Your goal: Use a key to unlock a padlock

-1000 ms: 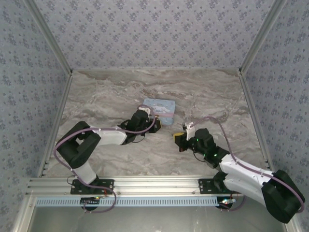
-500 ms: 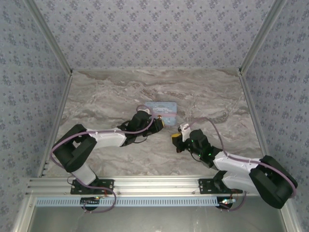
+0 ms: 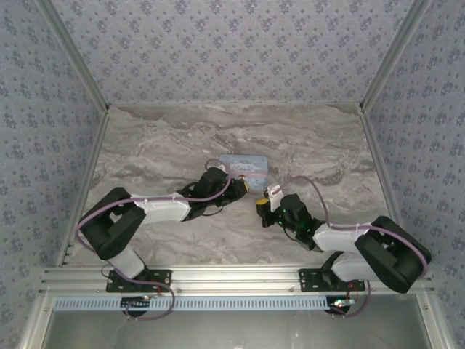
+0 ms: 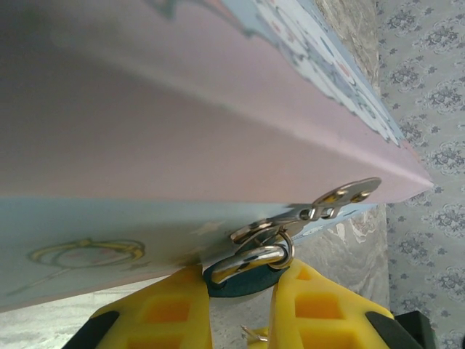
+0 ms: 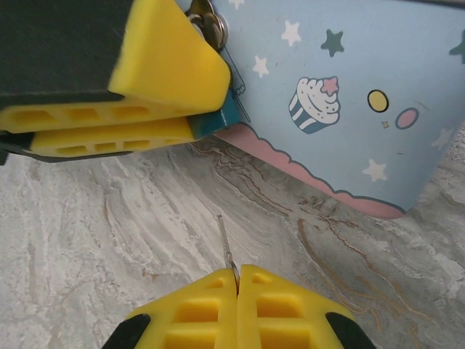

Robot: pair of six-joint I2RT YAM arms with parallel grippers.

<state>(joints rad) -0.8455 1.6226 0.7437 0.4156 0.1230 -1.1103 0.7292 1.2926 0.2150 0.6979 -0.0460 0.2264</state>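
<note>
Aligning key to lock: left gripper (image 4: 240,299) pinches the padlock (image 4: 234,282) at the tin (image 4: 182,145) hasp. Right gripper (image 5: 237,294), pressed together, holds the key (image 5: 227,243) just short. Next: fine aim, then insert.

I'm on the right wrist feed, scanning the tin (image 5: 349,102): a cupcake, stars and dots are printed on it, but there are no words, numbers or brand I can read. Over on the left wrist feed, the tin's side has only a faint drawn ring, no lettering. So little of the padlock (image 4: 236,282) shows that I can't make out any marking on it. There's nothing legible on any feed.
</note>
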